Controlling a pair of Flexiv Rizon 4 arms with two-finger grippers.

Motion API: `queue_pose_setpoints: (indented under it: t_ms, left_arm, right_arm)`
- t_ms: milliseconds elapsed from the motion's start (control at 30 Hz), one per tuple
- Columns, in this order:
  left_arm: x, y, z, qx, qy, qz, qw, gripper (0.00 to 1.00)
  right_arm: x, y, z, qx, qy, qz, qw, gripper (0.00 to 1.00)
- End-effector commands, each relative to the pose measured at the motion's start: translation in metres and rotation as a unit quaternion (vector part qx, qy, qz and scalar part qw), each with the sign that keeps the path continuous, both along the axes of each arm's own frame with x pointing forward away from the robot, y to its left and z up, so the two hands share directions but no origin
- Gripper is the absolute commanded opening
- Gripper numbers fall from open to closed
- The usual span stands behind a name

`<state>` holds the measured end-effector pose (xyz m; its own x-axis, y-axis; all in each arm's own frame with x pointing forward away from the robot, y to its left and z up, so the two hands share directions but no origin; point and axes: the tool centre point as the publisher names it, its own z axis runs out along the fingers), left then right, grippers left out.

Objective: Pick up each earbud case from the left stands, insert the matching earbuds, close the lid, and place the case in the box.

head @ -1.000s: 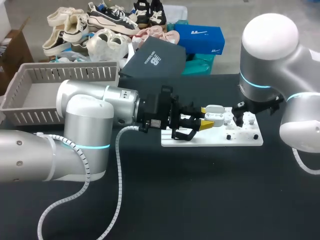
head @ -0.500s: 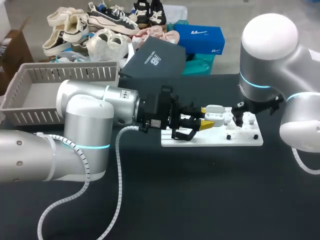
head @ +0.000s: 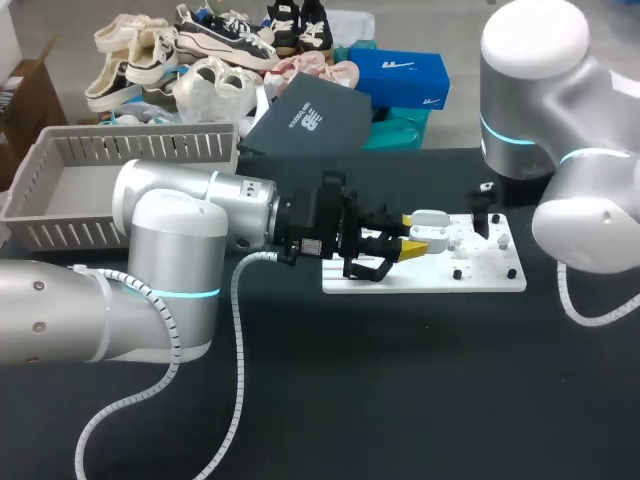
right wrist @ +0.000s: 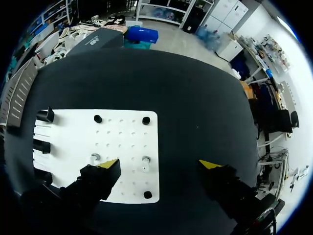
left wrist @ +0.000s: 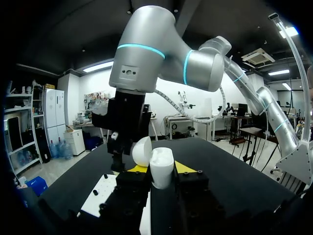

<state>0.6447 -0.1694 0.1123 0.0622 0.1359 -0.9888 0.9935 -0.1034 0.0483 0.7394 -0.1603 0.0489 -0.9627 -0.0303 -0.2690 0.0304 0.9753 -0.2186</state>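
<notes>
Black bench (head: 300, 400) fills the head view, with one white plate (head: 485, 280) right of centre and one grey basket (head: 120, 140) at the upper left. My left tool (head: 413, 238) reaches in from the left to the plate's left end. It is clamped on the single white case (head: 437, 237), one yellow tip on either side.

From the left wrist, the case (left wrist: 162, 169) stands on end between the fingers, its long axis running out along them. Its lid (left wrist: 142, 151) is swung open behind it, toward my right arm (left wrist: 146, 44), which stands just beyond.

My right tool (right wrist: 160, 165) hangs over the plate (right wrist: 122, 142), spread wide and holding nothing. On the plate beneath it I count three small black pegs (right wrist: 98, 119) and two metal posts (right wrist: 145, 160). Three black stands (right wrist: 45, 115) sit at the edge nearest the basket.
</notes>
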Motion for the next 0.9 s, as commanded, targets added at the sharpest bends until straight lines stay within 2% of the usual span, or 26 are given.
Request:
queue_pose_setpoints:
  t_ms: [33, 200, 267, 367, 500, 667, 900]
  left_arm:
    - [0.001, 0.000, -0.001, -0.001, 0.000, 0.000, 1.000, 0.00]
    - [0.001, 0.000, -0.001, -0.001, 0.000, 0.000, 1.000, 0.00]
    - [0.001, 0.000, -0.001, -0.001, 0.000, 0.000, 1.000, 0.00]
    - [0.001, 0.000, -0.001, -0.001, 0.000, 0.000, 1.000, 0.00]
    - [0.001, 0.000, -0.001, -0.001, 0.000, 0.000, 1.000, 0.00]
    - [0.001, 0.000, -0.001, -0.001, 0.000, 0.000, 1.000, 0.00]
    - [0.001, 0.000, -0.001, -0.001, 0.000, 0.000, 1.000, 0.00]
  right_arm:
    - [-0.002, 0.008, 0.004, -0.007, 0.013, -0.001, 1.000, 1.00]
    - [-0.006, 0.006, -0.001, -0.013, 0.014, 0.007, 1.000, 1.00]
    - [-0.005, 0.003, -0.006, -0.016, 0.017, 0.003, 1.000, 0.70]
    - [-0.006, 0.002, -0.008, -0.018, 0.017, 0.001, 1.000, 0.63]
    - [-0.008, 0.003, -0.010, -0.020, 0.017, 0.007, 1.000, 0.62]
    - [-0.010, 0.006, -0.014, -0.025, 0.016, 0.016, 0.999, 0.49]
    - [-0.011, 0.010, -0.018, -0.029, 0.018, 0.025, 0.999, 0.47]
